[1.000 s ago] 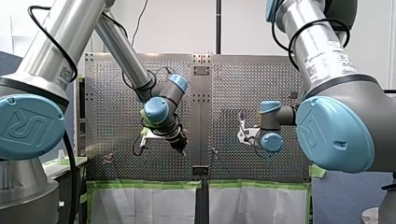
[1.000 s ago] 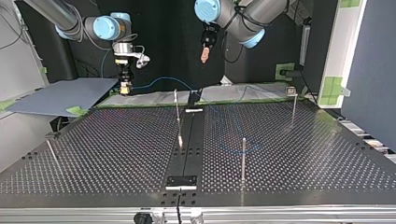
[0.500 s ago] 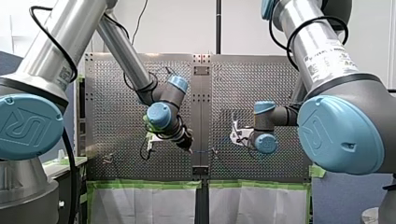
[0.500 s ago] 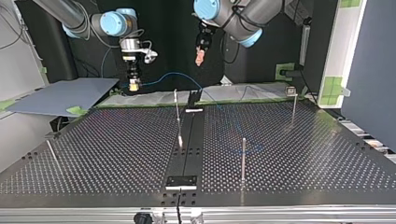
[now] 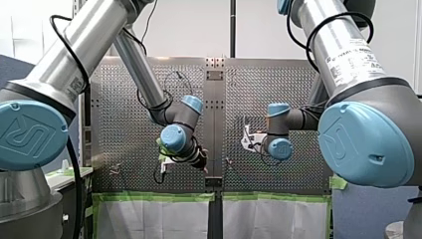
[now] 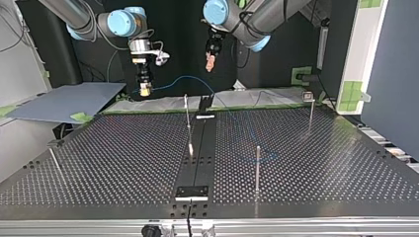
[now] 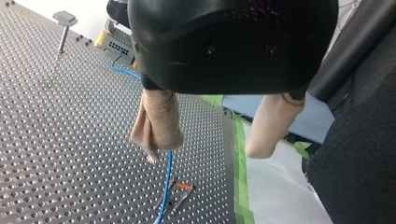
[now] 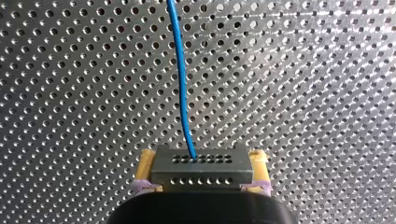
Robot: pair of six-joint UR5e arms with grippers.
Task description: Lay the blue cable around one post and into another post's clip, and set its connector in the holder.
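1. Checking the front view: the left gripper point(image 5: 201, 160) hangs low beside the centre strip of the perforated table point(image 5: 124, 99). The right arm's wrist faces it across the strip.
2. Top view: the right gripper point(image 6: 145, 90), at the view's left, is clenched on the end of the blue cable point(image 6: 188, 78), above the table's far edge. The cable arcs up, passes behind a thin post point(image 6: 187, 116), then curves over the table right of centre. The left gripper hangs higher, near the view's middle, carrying nothing.
3. Left wrist view: the beige fingers point(image 7: 156, 123) are spread apart and empty. The cable runs beneath one finger, just beside a small clip point(image 7: 181, 186) with an orange part. A flat-headed post point(image 7: 63, 28) stands well apart.
4. Right wrist view: the yellow pads point(image 8: 147, 163) grasp the connector point(image 8: 200, 170), a metal block with rows of holes. The cable leaves its middle and runs ahead over the table.
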